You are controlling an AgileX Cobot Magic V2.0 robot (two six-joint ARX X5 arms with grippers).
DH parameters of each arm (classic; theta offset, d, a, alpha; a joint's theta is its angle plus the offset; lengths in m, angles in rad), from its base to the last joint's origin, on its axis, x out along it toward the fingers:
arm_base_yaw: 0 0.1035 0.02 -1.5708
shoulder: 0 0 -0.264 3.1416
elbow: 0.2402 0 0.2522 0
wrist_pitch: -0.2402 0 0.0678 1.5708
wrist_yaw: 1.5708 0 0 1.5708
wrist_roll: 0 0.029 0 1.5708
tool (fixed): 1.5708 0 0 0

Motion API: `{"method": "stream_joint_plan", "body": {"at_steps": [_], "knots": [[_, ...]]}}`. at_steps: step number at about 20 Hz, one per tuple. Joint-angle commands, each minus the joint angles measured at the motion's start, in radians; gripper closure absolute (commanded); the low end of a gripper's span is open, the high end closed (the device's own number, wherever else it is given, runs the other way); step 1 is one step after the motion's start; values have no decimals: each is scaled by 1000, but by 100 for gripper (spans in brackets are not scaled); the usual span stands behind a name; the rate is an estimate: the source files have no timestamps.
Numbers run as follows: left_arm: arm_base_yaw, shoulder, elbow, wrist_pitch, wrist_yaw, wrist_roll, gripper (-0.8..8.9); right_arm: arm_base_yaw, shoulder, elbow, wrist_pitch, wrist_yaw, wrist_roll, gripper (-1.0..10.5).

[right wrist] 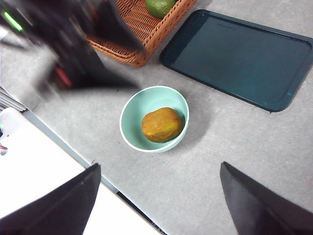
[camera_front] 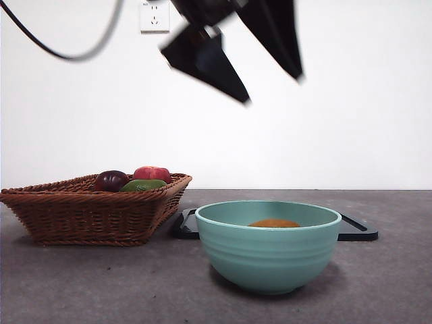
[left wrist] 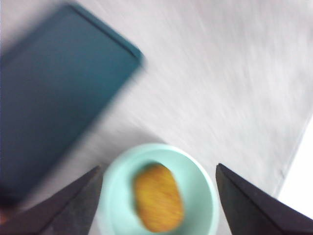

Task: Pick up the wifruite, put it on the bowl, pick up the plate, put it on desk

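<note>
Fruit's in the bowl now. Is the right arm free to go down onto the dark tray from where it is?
Probably yes. The right gripper hangs high with jaws open, and the dark tray lies flat and bare beside the bowl. The left gripper sits above the bowl, not the tray, though it may crowd the approach.

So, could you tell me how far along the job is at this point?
Done: the wifruite lies inside the bowl. In hand: nothing; the left gripper hovers open above the bowl, the right gripper open higher up. Left: the dark tray, presumably the plate, sits flat on the desk, untouched.
</note>
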Motion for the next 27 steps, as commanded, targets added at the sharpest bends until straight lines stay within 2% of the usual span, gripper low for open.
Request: {"method": "stream_joint_plan", "body": {"at_steps": [1,8,11,13,18,21,27], "knots": [[48,-83,19,1,-3,0,439,5,6,19,8,1,6,557],[248,-314,-5,-110,4,-8,441,5,6,19,18,5,6,557],[280,-391,-85,-131,22,2,440,5,6,19,19,32,5,557],[282,-443,-172,-132,82,2,440,5,7,19,19,34,5,557],[264,-514,-351,-214,443,39,443,5,19,19,21,34,6,557],[249,-515,-364,-276,451,63,443,5,31,19,21,34,6,557],[250,-515,-364,-251,451,61,443,5,51,19,21,29,6,557]]}}
